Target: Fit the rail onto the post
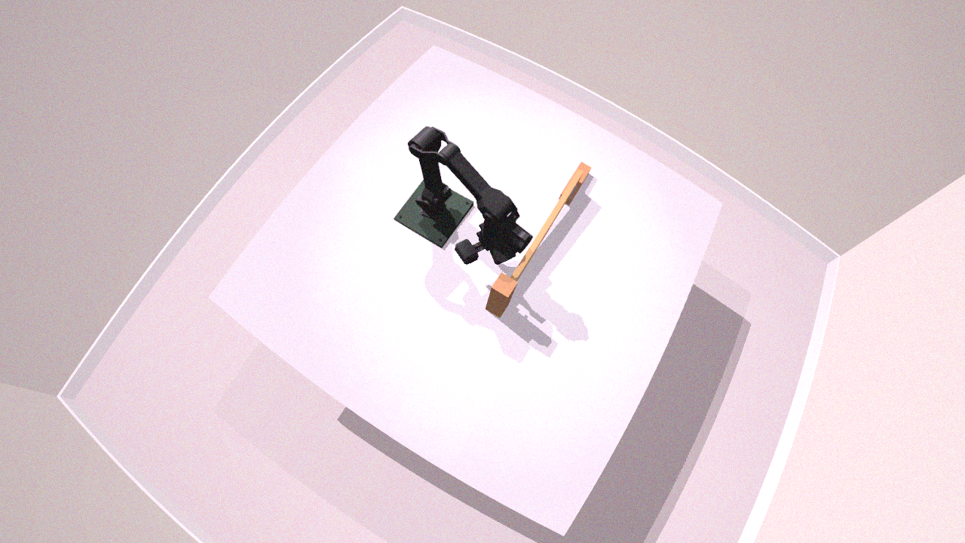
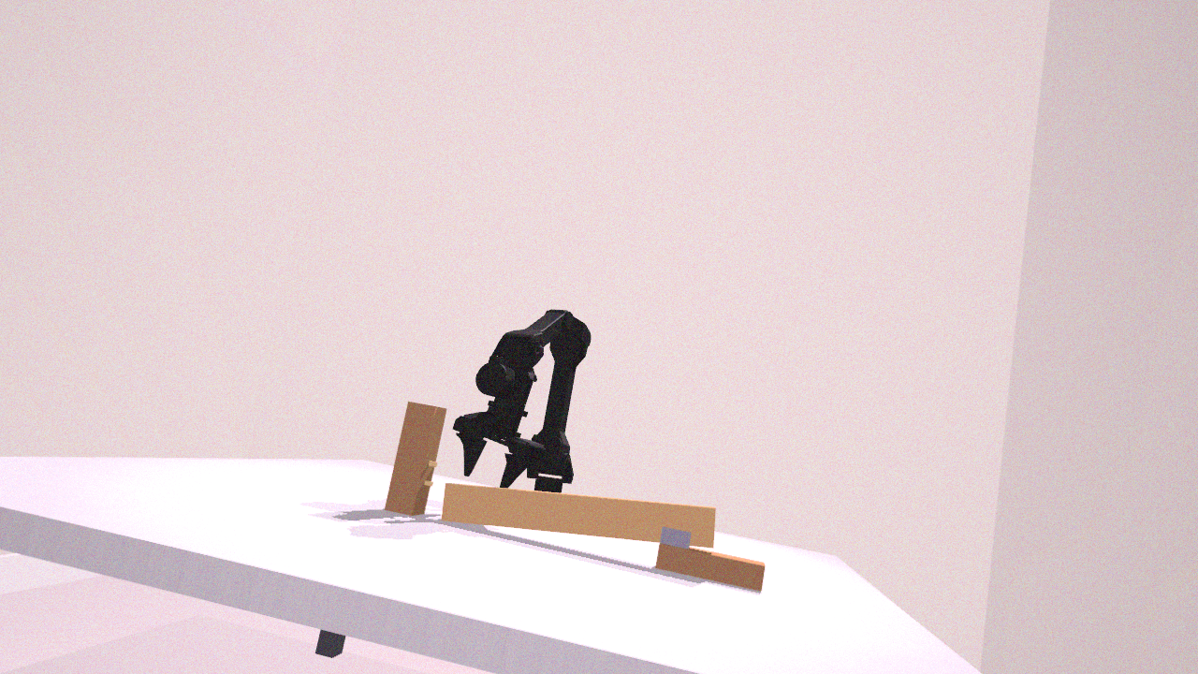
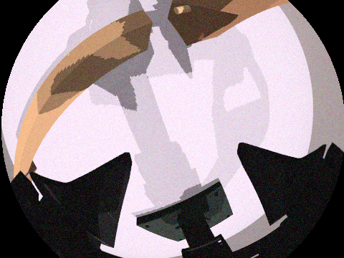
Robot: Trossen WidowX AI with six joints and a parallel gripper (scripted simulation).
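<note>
The wooden rail (image 1: pixel 556 216) (image 2: pixel 577 515) (image 3: pixel 26 143) slopes down from the bracket (image 2: pixel 675 537) on the low footboard block (image 1: pixel 584 167) (image 2: pixel 724 570) to its near end on the table. That end lies just short of the upright post (image 1: pixel 500 297) (image 2: pixel 416 457) (image 3: pixel 201 26). Two pegs stick out toward the rail from the post; the upper peg (image 2: pixel 432 463) and lower peg (image 2: pixel 428 482) are above the rail end's bottom edge. My gripper (image 2: pixel 486 480) (image 3: pixel 184 149) is open and empty, pointing down on the robot-base side of the rail near its post end. The rail-end holes are not visible.
The robot's dark green base plate (image 1: pixel 451 226) (image 3: pixel 222 206) is on the table beyond the rail in the exterior view. The white table (image 1: pixel 405 351) (image 2: pixel 209 494) extends around the parts. Arm shadows fall around the post and rail end.
</note>
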